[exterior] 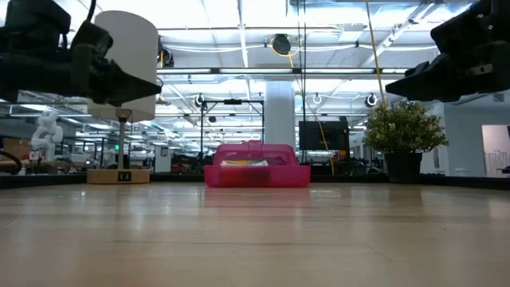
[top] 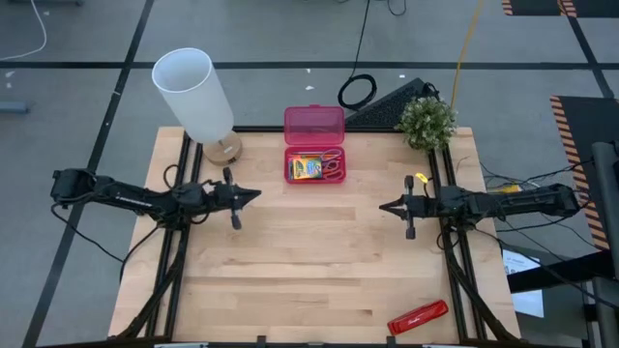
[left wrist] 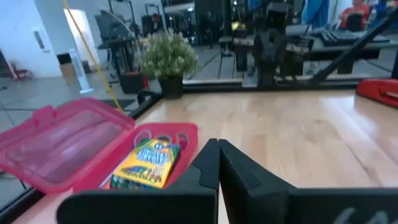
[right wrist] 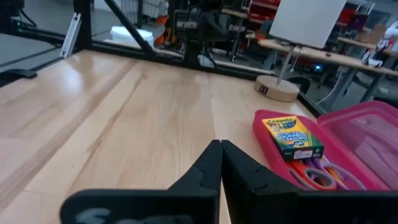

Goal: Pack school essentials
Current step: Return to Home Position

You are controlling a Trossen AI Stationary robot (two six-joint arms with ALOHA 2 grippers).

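A translucent pink case [top: 314, 147] lies open at the table's far middle, lid [top: 313, 124] tipped back. Inside it rest a yellow-green crayon box [top: 307, 168] [left wrist: 147, 163] [right wrist: 293, 138] and red-handled and purple-handled scissors [top: 333, 165] [right wrist: 320, 175]. My left gripper [top: 254, 194] [left wrist: 219, 149] hovers shut above the table at the left, pointing right. My right gripper [top: 383, 206] [right wrist: 221, 149] hovers shut at the right, pointing left. Neither holds anything.
A white lamp [top: 196, 95] on a wooden base [top: 222, 149] stands at the far left. A potted plant [top: 427, 122] stands at the far right. A long red bar [top: 418, 316] lies near the front right edge. Bare wood lies between the grippers.
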